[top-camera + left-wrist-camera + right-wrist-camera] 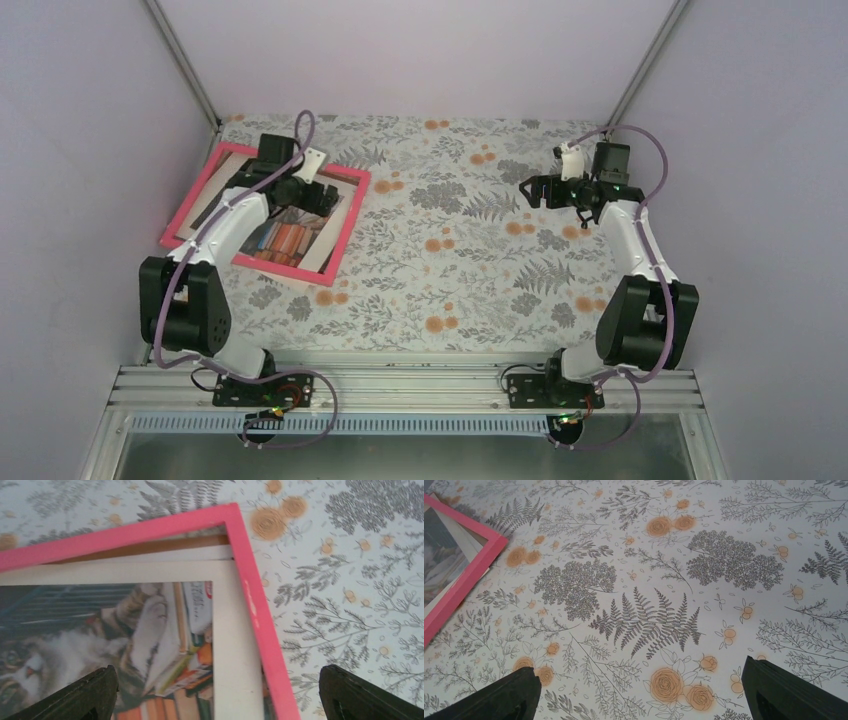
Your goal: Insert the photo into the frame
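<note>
From above, the left arm [235, 215] hides much of the photo [150, 630] lying within the frame [250, 595]. Its book lettering is too blurred to read. Left claw [217, 695] and right claw [639, 692] gape wide, empty.

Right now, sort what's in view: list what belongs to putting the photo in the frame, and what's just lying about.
For the job:
- photo
- frame
- left hand, open above them

Just there:
- brown board, showing at the frame's inner edge
- floral table cover
- right hand, open over the cover, off to the side of the frame
</note>
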